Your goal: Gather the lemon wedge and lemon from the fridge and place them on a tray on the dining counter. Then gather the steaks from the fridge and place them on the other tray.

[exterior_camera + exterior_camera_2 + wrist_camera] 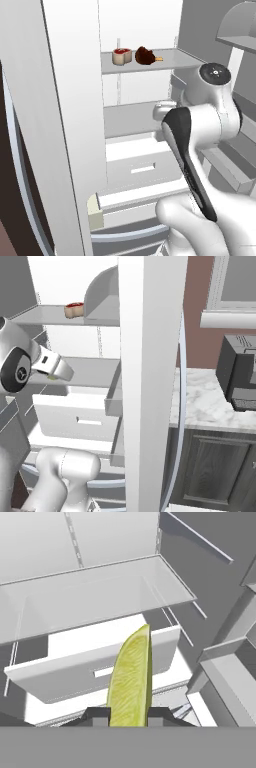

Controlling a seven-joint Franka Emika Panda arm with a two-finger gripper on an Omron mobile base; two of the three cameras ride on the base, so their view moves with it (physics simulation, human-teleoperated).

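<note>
My gripper point(128, 714) is shut on the lemon wedge point(131, 679), a yellow-green slice that stands up between the two finger tips. The hand hangs inside the open fridge, above the white drawer point(95, 672) and in front of the middle glass shelf point(100, 587). From the right base view the hand point(55, 368) shows a sliver of the yellow wedge point(51, 377) under it. Two steaks sit on the upper shelf: a pale-rimmed red one point(121, 56) and a dark red one point(145, 55). The whole lemon and the trays are out of view.
The fridge door point(65, 125) stands open at the left, its other door point(150, 381) edge-on at the right. Door bins point(225, 677) line the right side. A marble counter point(200, 406) carries a dark appliance point(240, 376).
</note>
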